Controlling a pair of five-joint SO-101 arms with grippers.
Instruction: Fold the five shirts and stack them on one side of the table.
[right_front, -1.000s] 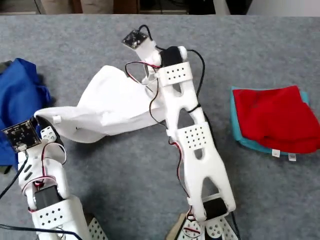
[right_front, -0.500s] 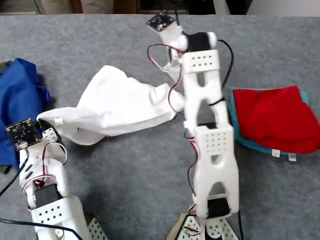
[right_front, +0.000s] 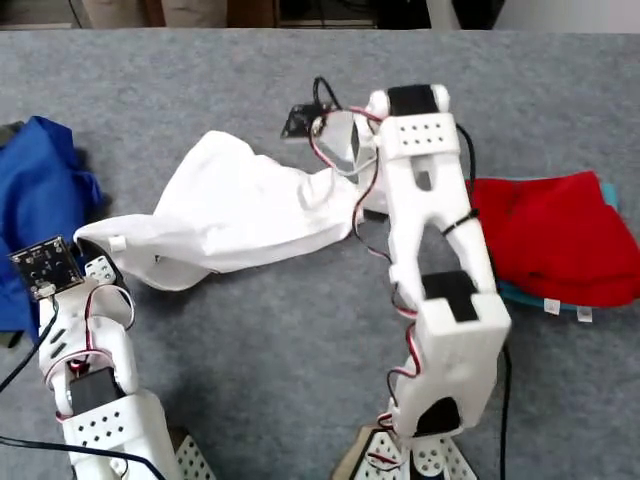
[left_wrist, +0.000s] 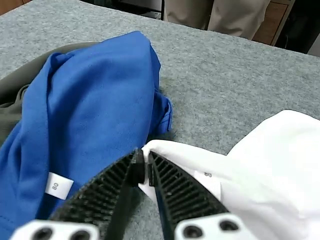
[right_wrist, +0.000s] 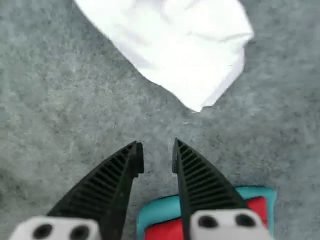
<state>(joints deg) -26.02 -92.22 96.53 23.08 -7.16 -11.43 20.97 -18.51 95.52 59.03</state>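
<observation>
Swinging back off the white shirt (right_front: 240, 215), the right claw (right_wrist: 157, 152) hangs nearly shut and empty; the left claw (left_wrist: 146, 169) pinches its corner, so this fold looks unfinished

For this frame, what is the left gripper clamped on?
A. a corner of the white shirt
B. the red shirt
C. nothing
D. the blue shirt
A: the left gripper is shut on a corner of the white shirt, while the blue shirt lies beside it.
</observation>
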